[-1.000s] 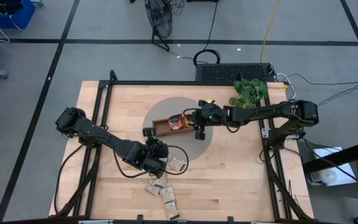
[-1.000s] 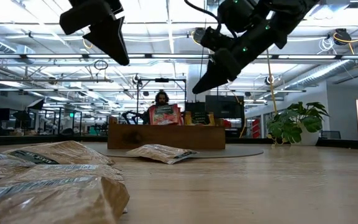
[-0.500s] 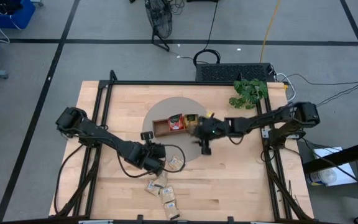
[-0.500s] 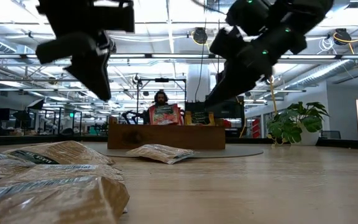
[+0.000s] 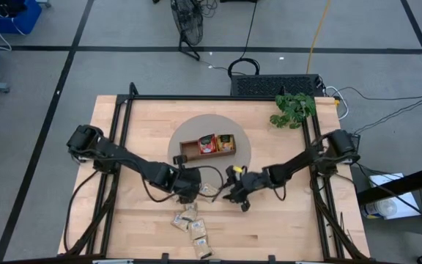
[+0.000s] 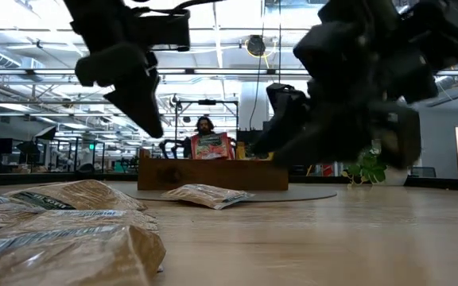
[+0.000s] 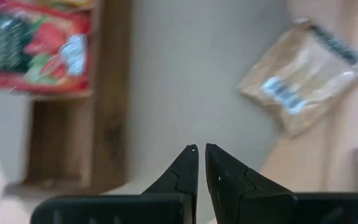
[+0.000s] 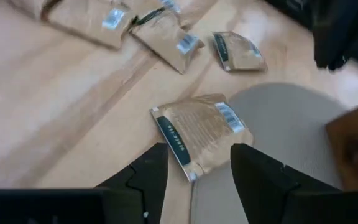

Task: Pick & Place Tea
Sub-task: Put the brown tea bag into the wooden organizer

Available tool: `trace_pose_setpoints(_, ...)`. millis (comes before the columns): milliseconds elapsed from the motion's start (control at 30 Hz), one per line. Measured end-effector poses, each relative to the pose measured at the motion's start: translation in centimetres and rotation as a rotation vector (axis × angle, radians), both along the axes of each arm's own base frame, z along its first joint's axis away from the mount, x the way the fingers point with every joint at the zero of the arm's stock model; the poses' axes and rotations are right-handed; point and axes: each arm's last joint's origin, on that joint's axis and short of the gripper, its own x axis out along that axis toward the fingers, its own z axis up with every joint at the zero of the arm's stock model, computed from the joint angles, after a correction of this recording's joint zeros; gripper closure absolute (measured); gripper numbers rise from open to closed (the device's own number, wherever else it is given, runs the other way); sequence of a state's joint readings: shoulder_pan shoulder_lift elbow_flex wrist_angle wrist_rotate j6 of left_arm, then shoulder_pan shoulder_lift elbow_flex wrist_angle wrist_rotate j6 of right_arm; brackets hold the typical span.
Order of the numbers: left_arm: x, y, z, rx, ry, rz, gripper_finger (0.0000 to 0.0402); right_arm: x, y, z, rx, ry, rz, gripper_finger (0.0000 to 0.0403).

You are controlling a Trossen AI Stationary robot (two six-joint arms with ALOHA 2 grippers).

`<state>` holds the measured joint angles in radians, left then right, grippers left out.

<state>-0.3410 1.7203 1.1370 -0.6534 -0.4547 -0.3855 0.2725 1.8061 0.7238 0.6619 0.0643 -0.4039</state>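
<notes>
Sachets: two in tray [image 5: 189, 149], six beige outside; right pincer [image 8: 194, 167] released, left pincer [image 7: 201, 155] clenched.

No word, brand or number could be read anywhere. The beige sachet [image 8: 201, 135] bore a dark band with pale lettering and a white barcode patch, both too blurred to make out. The red sachet [image 7: 36, 46] in the wooden tray [image 7: 107, 124] showed only smeared printing.

High view straight down; low view level, table-height; both share wooden tray [image 5: 208, 144]
</notes>
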Motion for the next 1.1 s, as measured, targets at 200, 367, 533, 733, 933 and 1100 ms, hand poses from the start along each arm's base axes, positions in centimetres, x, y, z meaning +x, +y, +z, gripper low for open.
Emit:
trace_pose_setpoints(200,0.4,-0.1,0.1,-0.043,-0.009,-0.068,0.0364,1.4,1.4,-2.3,-0.246,0.022,0.006,0.023)
trace_pose_setpoints(367,0.5,-0.2,0.1,-0.058,-0.021,-0.054,0.0364,2.6,1.9,-2.3,-0.325,0.097,0.028,0.0233)
trace_pose_setpoints(533,0.5,-0.2,0.1,-0.079,-0.024,-0.033,0.0364,3.7,2.0,-1.3,-0.43,0.171,0.004,0.0235)
trace_pose_setpoints(733,0.5,-0.4,0.1,-0.149,-0.013,-0.055,0.0364,4.6,2.1,-0.2,-0.538,0.2,-0.035,0.0236)
trace_pose_setpoints(933,0.7,-0.5,0.1,-0.153,-0.029,-0.058,0.0364,5.0,2.0,0.2,-0.582,0.155,-0.043,0.0236)
trace_pose_setpoints(1100,0.7,-0.5,0.1,-0.153,-0.032,-0.057,0.0364,5.6,2.2,1.2,-0.605,0.044,-0.111,0.0236)
